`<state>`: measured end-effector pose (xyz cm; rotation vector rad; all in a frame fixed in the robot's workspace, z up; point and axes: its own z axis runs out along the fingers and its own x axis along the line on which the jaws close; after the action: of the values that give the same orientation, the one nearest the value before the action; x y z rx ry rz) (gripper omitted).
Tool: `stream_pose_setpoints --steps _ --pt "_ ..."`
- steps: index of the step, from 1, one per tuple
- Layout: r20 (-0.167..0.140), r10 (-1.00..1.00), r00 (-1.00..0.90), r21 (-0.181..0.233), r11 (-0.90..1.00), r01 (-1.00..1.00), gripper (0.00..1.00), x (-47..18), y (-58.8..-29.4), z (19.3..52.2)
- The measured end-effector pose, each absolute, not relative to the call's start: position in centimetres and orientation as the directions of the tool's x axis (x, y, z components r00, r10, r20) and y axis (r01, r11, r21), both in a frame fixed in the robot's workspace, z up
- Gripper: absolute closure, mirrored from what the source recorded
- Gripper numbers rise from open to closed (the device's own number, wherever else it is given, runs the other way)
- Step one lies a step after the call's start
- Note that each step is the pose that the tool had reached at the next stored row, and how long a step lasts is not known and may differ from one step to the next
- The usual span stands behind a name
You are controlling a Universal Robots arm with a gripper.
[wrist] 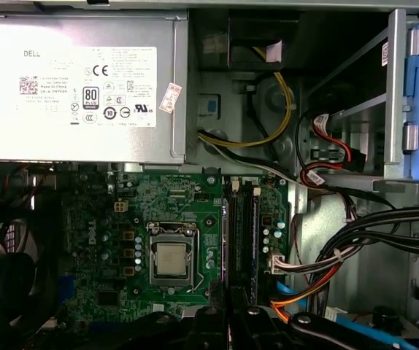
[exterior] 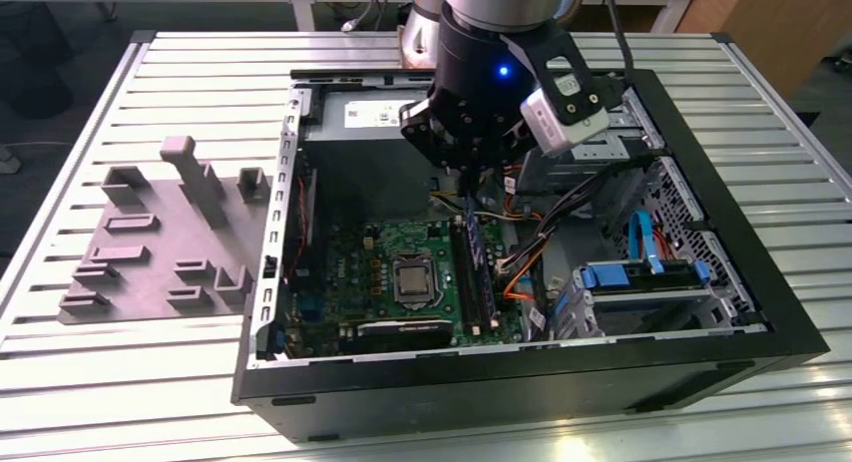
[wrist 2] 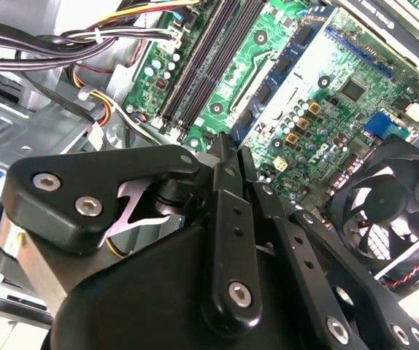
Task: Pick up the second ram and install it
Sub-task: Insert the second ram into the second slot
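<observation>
- The grey moulded tray (exterior: 140, 267), on the exterior view's left of the open computer case (exterior: 533, 377), carries no stick on its raised blocks, so I judge that the pick-up is finished.
- In the exterior view a long blue-green stick hangs from the gripper's fingers over the memory sockets (exterior: 469, 272), just beside the processor socket (exterior: 414, 280). I take it for the second ram (exterior: 484, 274), and it is not yet pressed home.
- What is left, in my judgement, is the seating of the stick.
- The gripper (wrist 2: 223, 149) hangs over the motherboard (exterior: 353, 267), above the far end of the sockets and near them.
- Its fingers (wrist 2: 233, 219) stand together, closed on the stick, which sticks out beyond the tips.
</observation>
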<state>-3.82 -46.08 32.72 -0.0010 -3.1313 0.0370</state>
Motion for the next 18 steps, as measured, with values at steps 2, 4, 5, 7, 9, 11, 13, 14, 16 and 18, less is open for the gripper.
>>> stream_pose_setpoints --steps 2,4,5,7,9,11,13,14,16,18 --pt "0.01 0.001 -1.0 -0.023 1.0 0.001 0.86 -3.8 -46.1 32.6" --pt "0.01 0.001 -1.0 -0.023 1.0 0.001 0.86 -3.8 -46.1 32.5" --pt "0.01 0.001 -1.0 -0.023 1.0 0.0 0.86 -3.8 -46.1 32.4" --pt "0.01 0.001 -1.0 -0.023 1.0 0.001 0.86 -3.8 -46.1 32.0" --pt "0.011 0.001 -1.0 -0.023 1.0 0.0 0.86 -3.8 -46.1 31.7" --pt "0.011 0.0 -1.0 -0.024 1.0 -0.001 0.86 -3.8 -46.1 31.3" --pt "0.011 -0.002 -1.0 -0.024 1.0 -0.002 0.86 -3.8 -46.1 31.2" --pt "0.011 -0.002 -1.0 -0.024 1.0 -0.002 0.86 -3.8 -46.1 31.2" --pt "0.011 -0.002 -1.0 -0.024 1.0 -0.003 0.86 -3.8 -46.1 31.2" --pt "0.011 -0.002 -1.0 -0.024 1.0 -0.003 0.86 -3.8 -46.1 31.2"
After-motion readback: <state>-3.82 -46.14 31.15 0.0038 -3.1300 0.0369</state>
